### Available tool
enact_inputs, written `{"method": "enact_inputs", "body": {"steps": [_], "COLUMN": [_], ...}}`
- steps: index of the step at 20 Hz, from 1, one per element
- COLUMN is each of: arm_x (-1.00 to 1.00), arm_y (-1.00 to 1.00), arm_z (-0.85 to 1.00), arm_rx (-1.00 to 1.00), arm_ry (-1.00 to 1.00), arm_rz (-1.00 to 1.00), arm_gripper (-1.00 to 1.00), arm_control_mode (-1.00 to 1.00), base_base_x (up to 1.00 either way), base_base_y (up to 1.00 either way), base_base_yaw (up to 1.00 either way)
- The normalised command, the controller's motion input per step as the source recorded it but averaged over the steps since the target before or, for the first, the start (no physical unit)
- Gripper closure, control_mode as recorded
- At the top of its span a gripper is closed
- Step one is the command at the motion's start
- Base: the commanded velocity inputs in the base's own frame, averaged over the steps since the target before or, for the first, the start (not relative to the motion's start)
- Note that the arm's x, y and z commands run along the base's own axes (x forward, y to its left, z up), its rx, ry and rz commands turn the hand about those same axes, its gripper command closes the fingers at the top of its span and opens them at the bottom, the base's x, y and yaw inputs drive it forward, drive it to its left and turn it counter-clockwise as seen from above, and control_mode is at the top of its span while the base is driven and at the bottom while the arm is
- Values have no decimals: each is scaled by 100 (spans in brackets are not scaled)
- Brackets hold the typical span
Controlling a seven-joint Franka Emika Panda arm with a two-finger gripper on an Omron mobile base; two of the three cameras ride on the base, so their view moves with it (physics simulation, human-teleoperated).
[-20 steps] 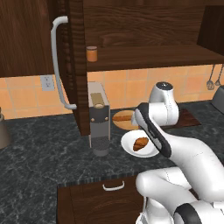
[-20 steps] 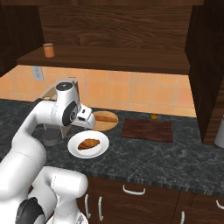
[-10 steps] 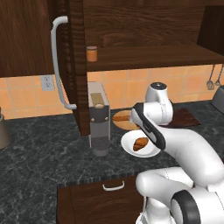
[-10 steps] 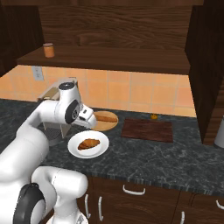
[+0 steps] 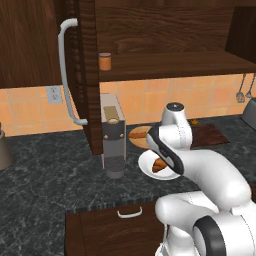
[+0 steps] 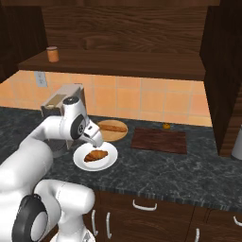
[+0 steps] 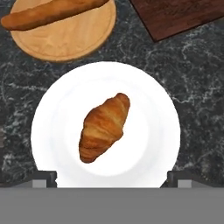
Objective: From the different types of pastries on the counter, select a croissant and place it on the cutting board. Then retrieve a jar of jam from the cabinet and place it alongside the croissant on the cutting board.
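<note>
my gripper [image 7: 107,181] hangs over the white plate [image 7: 153,144] with its jaws spread wide apart, holding nothing. the croissant [image 7: 104,126] lies on the plate, below my two tips. the cutting board [image 7: 183,13] sits farther off, past the plate

An orange tiled backsplash [image 6: 156,101] runs along the wall, with a white power outlet [image 5: 52,94] set into it at the left. Dark wood wall panelling [image 6: 123,23] rises above an open wooden shelf [image 6: 118,64]. Below, dark wood drawer fronts carry pale curved handles [image 6: 144,206]. Two utensils [image 5: 245,90] hang against the tiles at the right. The light is even and warm.
</note>
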Motion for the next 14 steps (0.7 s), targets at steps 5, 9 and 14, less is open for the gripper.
{"method": "enact_inputs", "body": {"steps": [5,9,14], "arm_x": [26,19,1], "arm_y": [0,0,0], "arm_z": [-12,-8,-21], "arm_rx": [0,1,4], "arm_ry": [3,3,14], "arm_rz": [-4,-3,-5], "arm_gripper": [-100,-100,-100], "arm_control_mode": [-100,-100,-100], "base_base_x": [0,0,0], "base_base_y": [0,0,0], "base_base_yaw": [0,0,0]}}
